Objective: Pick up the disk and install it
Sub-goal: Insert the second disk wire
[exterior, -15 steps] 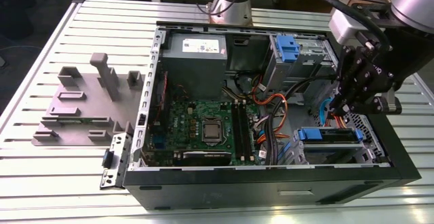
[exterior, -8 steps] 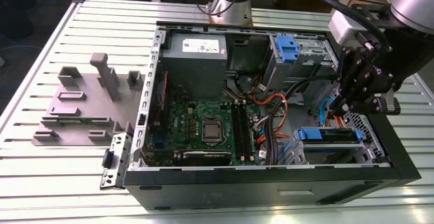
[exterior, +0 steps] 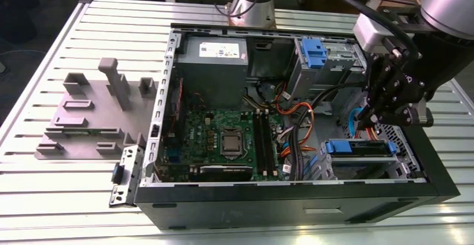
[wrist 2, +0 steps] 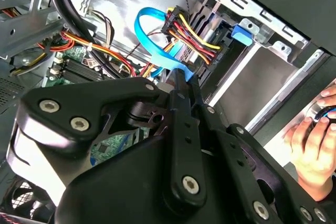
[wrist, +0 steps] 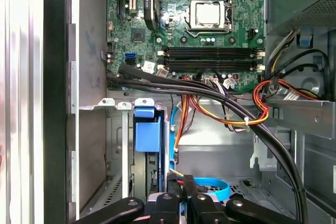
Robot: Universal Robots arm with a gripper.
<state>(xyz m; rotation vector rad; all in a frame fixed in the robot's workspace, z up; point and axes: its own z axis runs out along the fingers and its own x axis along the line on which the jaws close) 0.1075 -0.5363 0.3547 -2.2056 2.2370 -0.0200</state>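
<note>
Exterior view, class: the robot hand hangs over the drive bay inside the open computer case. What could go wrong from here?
1. Snagging: in the second wrist view the robot hand sits right against the blue data cable and the red, yellow and black power wires. A move could catch them or tug a connector.
2. Contact: a person's hand rests just outside the case wall, close to the arm. A sideways swing might strike it.

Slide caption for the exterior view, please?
Arm's tool poised inside the open computer case, above the blue-framed drive bay.
</note>
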